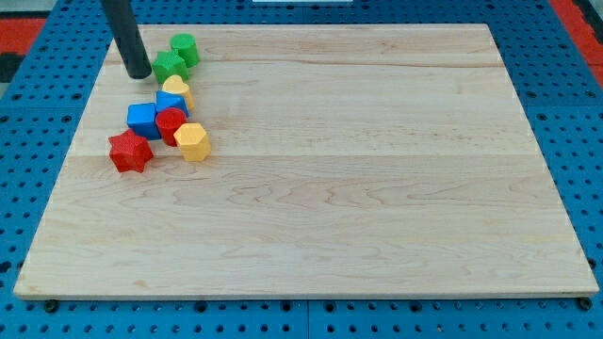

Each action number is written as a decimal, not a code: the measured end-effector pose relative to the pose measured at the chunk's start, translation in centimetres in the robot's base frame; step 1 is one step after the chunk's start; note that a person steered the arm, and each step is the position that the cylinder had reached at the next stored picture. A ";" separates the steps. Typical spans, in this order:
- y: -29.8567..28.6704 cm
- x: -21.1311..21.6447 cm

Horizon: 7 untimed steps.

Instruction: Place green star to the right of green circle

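The green star (169,66) lies near the board's top left corner. The green circle (184,48) sits just above and to the right of it, touching or nearly touching. My tip (138,72) rests on the board just left of the green star, close to its left edge. The rod rises from there to the view's top.
A cluster lies below the green star: a yellow block (177,89), a blue block (171,102) in front of it, a blue cube (142,119), a red block (171,123), a yellow hexagon (191,141) and a red star (130,152). The wooden board (358,188) has a blue pegboard around it.
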<state>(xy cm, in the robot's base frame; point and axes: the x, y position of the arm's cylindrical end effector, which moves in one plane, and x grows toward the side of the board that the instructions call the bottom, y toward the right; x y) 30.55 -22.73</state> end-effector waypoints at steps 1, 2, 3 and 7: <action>1.2 0.1; 4.4 0.1; 5.7 0.0; 9.0 0.2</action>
<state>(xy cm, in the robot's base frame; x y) 30.78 -13.69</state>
